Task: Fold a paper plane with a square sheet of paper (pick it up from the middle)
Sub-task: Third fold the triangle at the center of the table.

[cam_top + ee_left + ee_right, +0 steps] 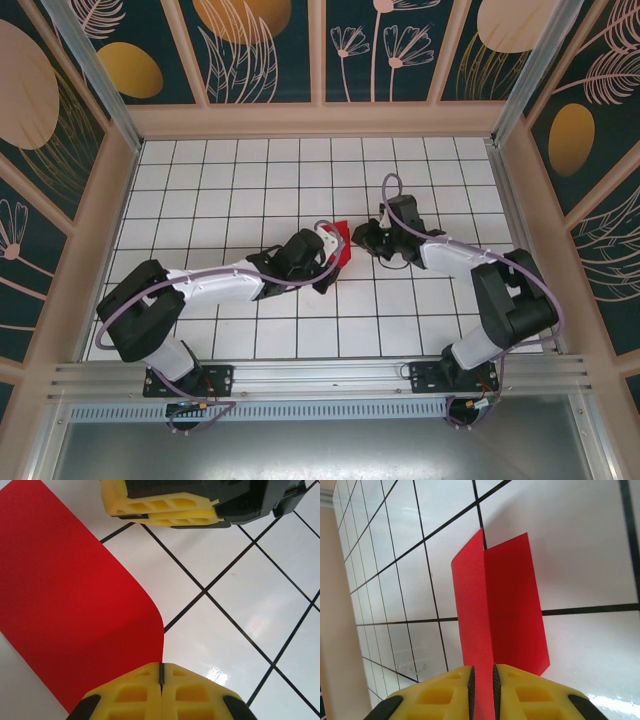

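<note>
From where I stand, the sheet (pixel 342 245) is held between the two arms, over the middle of the counter (pixel 250 190). The left end effector (pixel 161 667) is clamped fully closed on one edge of it. The right end effector (pixel 482 675) is all but closed, with red paper showing in its slit. One crease shows, two panels meeting at an angle. There is no nose and no wings yet, so I'd judge most of the folding is still to do.
</note>
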